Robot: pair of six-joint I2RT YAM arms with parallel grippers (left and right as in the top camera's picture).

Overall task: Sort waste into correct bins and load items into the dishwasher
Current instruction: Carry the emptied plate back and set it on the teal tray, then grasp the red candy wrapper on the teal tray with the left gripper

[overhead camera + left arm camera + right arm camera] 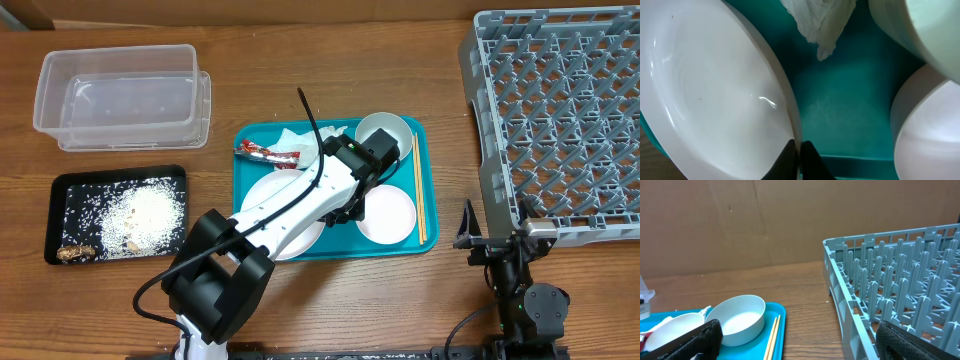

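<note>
Left pincer (pixel 799 152) was clamped on the rim of the large white plate (pixel 715 90), one finger on either side, as I watched through its wrist camera. That plate lay on the teal tray (pixel 840 115), with a white plate (pixel 930 135) beside it and a crumpled napkin (pixel 822 22) beyond. My right pincer (pixel 797 330) hung with its fingers wide apart, holding nothing, near the grey dish rack (pixel 890 280). Farther up the tray sat a pale bowl (pixel 385 132), chopsticks (pixel 418 195) along the right edge, and a red-and-white wrapper (pixel 268 153). Across the surface (pixel 300 80) to the left lay the black tray (pixel 70 195) holding rice scraps (pixel 145 215), and behind it the clear tub (pixel 120 95).
</note>
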